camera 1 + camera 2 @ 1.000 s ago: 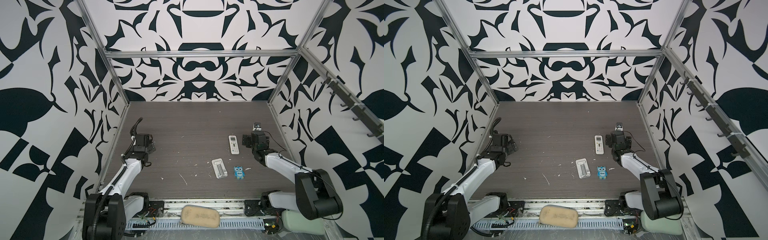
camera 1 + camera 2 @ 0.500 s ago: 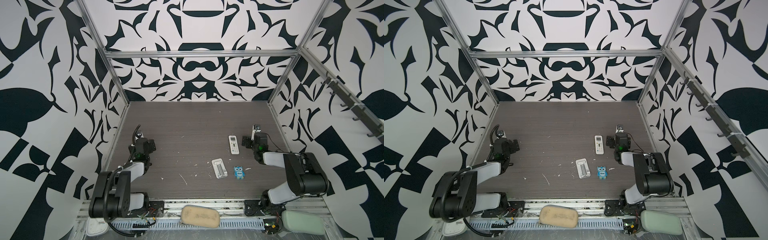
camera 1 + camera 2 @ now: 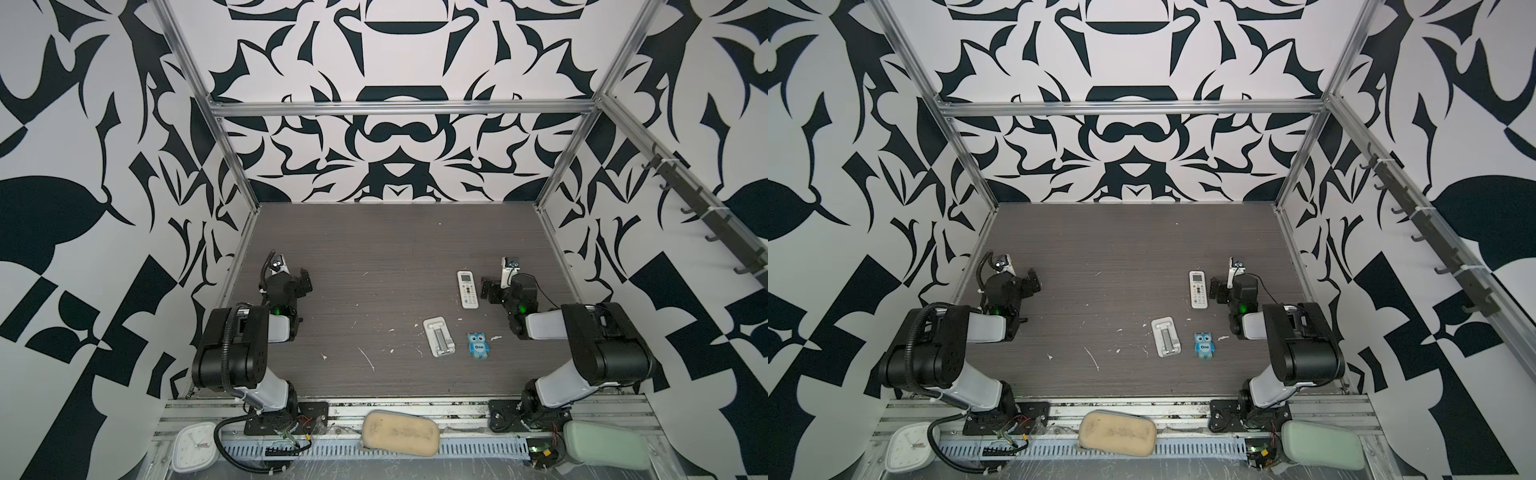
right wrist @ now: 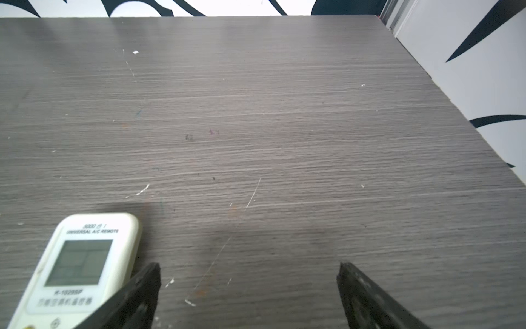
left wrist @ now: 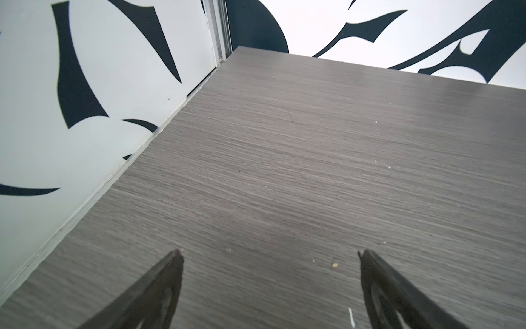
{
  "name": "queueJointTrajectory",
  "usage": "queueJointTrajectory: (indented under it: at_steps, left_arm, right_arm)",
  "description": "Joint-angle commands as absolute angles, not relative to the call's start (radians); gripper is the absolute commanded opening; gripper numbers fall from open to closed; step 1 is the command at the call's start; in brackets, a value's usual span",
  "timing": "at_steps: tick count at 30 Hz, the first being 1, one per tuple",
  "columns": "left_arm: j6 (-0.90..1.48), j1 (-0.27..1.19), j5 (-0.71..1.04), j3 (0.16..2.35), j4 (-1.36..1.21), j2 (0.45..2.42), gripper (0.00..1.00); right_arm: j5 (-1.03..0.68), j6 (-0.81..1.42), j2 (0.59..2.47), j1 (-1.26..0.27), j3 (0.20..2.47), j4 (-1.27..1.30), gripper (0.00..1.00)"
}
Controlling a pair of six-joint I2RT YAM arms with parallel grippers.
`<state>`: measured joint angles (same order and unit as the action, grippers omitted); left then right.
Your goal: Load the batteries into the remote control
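Overhead, a dark wood-grain table (image 3: 374,249) sits inside a black-and-white patterned enclosure, with one robot arm folded low at each side. The remote control (image 3: 468,289) lies flat near the table's right edge. Its grey screen and buttons face up and its screen end points toward the far edge. Lying this way, its back is against the wood, so it would probably need turning over before anything could be loaded.

No batteries show in any view. Whether they are already inside the remote or somewhere out of sight cannot be told.

The right gripper (image 4: 248,266) rests just beside the remote, on the side nearer the right edge. Its jaws are spread wide over bare wood with nothing between them. In the right wrist view one finger overlaps the remote's edge, but contact cannot be confirmed.

The left gripper (image 5: 269,256) sits close to the left edge, well apart from the remote, jaws likewise spread and empty. It looks parked rather than working.

A white ribbed stand (image 3: 439,336) and a blue owl figure (image 3: 478,345) lie side by side, closer to the near edge than the remote.
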<state>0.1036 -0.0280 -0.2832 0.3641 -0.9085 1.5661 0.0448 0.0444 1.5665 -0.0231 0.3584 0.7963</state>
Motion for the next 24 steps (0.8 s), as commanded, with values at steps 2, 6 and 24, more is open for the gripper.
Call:
queueJointTrajectory:
  at_steps: [2, 6, 24]
  left_arm:
    - [0.106, -0.032, -0.268, 0.361, -0.959, 1.563, 0.99]
    - [0.106, -0.032, -0.269, 0.361, -0.959, 1.564, 0.99]
    - [0.11, -0.032, -0.266, 0.374, -0.94, 1.573, 0.99]
  right_arm:
    - [0.054, 0.032, 1.556, -0.035, 0.364, 0.896, 1.0]
    - [0.057, 0.03, 1.556, -0.035, 0.364, 0.891, 1.0]
    - [0.063, 0.026, 1.55, -0.038, 0.359, 0.895, 1.0]
